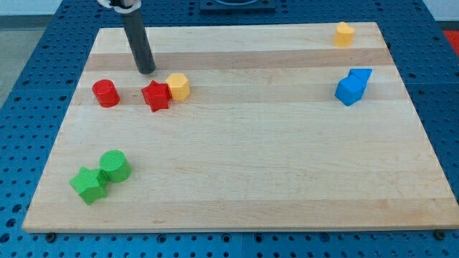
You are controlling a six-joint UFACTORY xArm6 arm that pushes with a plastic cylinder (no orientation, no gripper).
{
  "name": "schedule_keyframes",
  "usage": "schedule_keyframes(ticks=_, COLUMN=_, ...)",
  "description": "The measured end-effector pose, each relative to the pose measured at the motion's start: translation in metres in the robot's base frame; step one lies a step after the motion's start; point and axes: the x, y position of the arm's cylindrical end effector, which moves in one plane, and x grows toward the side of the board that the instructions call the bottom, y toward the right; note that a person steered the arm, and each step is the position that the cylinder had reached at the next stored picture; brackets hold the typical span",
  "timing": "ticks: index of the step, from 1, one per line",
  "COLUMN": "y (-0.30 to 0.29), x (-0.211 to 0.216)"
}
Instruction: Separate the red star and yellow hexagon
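Observation:
The red star point(155, 95) lies at the view's upper left, touching the yellow hexagon point(178, 86) on its right side. My tip point(146, 71) stands just above the red star, a little to its left, apart from both blocks. The dark rod rises from the tip to the view's top edge.
A red cylinder point(105, 93) lies left of the star. A green star point(89, 185) and green cylinder point(114, 165) touch at the lower left. Two blue blocks point(353, 86) sit at the right. A yellow block point(345, 34) is at the top right. The wooden board point(251, 165) ends at blue pegboard.

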Motion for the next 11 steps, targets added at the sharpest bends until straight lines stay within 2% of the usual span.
schedule_keyframes(ticks=3, y=0.002, x=0.047)
schedule_keyframes(ticks=5, y=0.024, x=0.077)
schedule_keyframes(ticks=8, y=0.046, x=0.054)
schedule_keyframes(ticks=11, y=0.149, x=0.034)
